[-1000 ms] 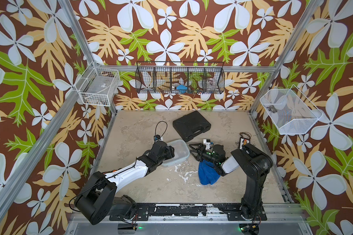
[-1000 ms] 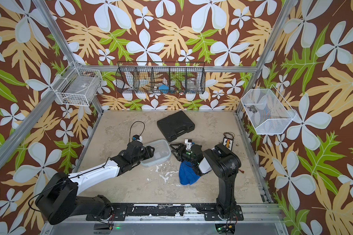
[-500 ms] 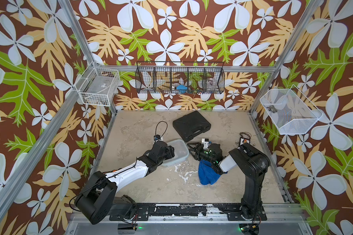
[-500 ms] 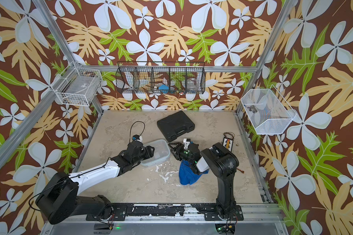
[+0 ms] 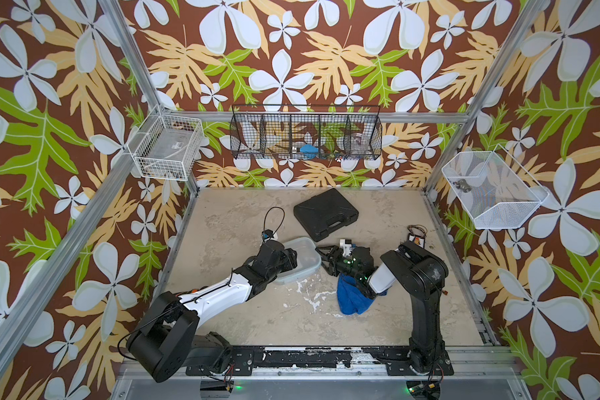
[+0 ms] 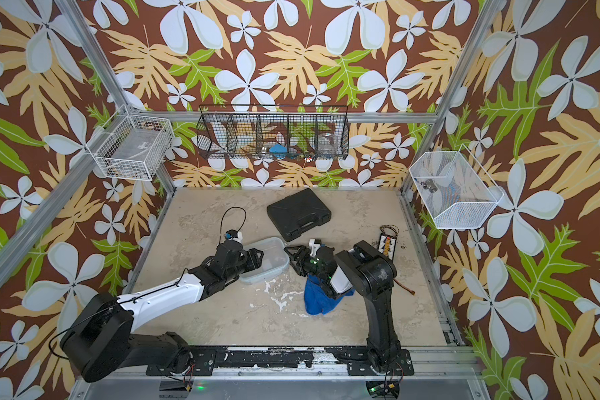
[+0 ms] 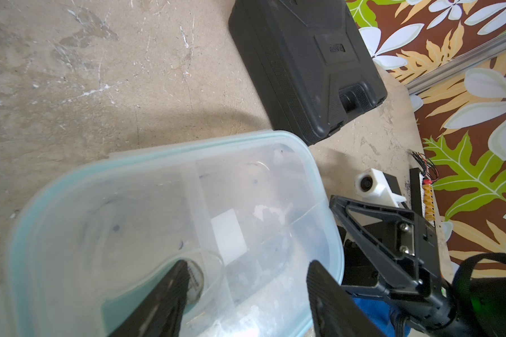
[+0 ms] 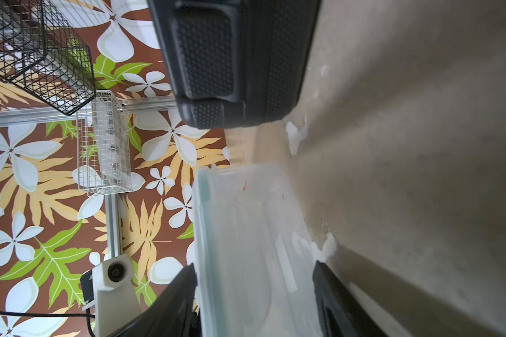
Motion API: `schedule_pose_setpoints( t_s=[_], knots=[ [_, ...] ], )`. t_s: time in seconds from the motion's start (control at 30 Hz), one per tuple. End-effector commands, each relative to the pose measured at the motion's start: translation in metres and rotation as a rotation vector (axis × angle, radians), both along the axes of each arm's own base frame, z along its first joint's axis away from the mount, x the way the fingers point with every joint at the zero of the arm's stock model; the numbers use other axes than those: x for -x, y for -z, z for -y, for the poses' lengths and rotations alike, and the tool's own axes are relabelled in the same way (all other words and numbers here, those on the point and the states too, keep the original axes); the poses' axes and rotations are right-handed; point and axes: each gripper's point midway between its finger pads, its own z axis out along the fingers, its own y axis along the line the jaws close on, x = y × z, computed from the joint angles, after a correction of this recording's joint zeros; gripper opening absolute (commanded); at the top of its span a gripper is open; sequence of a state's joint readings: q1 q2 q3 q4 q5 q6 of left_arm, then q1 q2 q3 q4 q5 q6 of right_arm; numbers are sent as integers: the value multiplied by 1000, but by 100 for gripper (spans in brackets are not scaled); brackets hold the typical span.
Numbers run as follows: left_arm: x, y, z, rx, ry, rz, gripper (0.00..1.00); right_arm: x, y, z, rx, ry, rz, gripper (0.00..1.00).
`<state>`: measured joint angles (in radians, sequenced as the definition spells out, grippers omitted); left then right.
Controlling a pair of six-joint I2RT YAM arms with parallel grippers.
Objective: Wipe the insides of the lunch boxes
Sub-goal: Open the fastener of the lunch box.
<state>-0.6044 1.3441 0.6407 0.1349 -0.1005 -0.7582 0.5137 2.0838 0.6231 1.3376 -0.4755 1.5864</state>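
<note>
The lunch box (image 5: 305,252) (image 6: 274,252), a clear rounded tub with a pale teal-rimmed lid on top, lies mid-table. My left gripper (image 5: 293,258) (image 7: 247,264) hovers open over its lid (image 7: 158,210) from the left. My right gripper (image 5: 321,258) (image 8: 254,265), turned on its side, stands open with its jaws astride the right end of the box (image 8: 246,218), one by the lid rim and one by the table. Whether either finger touches the box I cannot tell. A crumpled blue cloth (image 5: 352,299) (image 6: 317,299) lies on the table under the right arm, held by neither gripper.
A black hard case (image 5: 325,214) (image 7: 307,67) lies just behind the box. A small board with wires (image 5: 415,237) sits near the right edge. A black wire rack (image 5: 305,136) and white wire baskets (image 5: 167,149) (image 5: 492,190) hang on the walls.
My right gripper has come down a little at the end of the lunch box. The left arm and the box have stayed put.
</note>
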Motion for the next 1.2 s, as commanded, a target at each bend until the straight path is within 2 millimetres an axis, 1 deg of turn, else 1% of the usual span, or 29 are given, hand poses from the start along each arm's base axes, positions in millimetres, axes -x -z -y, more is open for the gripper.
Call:
schedule_pose_setpoints(
  t_s=[0.0, 0.2, 0.37, 0.5, 0.6, 0.67, 0.77, 0.83, 1.03, 1.17],
  knots=[
    [4, 4, 5, 9, 30, -17, 67, -6, -27, -7, -74, -3, 74, 66],
    [6, 8, 8, 11, 42, -21, 65, -11, -47, -12, -119, -8, 114, 63],
    [7, 13, 10, 12, 47, -28, 64, -8, -47, -9, -141, 2, 102, 58],
    [8, 17, 13, 12, 57, -36, 63, -9, -47, -8, -184, 9, 99, 51],
    [8, 19, 14, 8, 60, -41, 62, -9, -47, -10, -184, 3, 103, 46],
    [8, 22, 15, 3, 63, -46, 62, -9, -49, -10, -182, 1, 112, 40],
    [9, 26, 15, -6, 65, -60, 61, -8, -48, -9, -178, 1, 113, 29],
    [9, 30, 15, -14, 62, -73, 60, -7, -53, -8, -191, -1, 136, 25],
    [10, 41, 14, -37, 54, -113, 59, -2, -49, -6, -172, -6, 131, 20],
    [10, 40, 14, -34, 53, -113, 59, -1, -48, -5, -166, -5, 130, 26]
  ],
)
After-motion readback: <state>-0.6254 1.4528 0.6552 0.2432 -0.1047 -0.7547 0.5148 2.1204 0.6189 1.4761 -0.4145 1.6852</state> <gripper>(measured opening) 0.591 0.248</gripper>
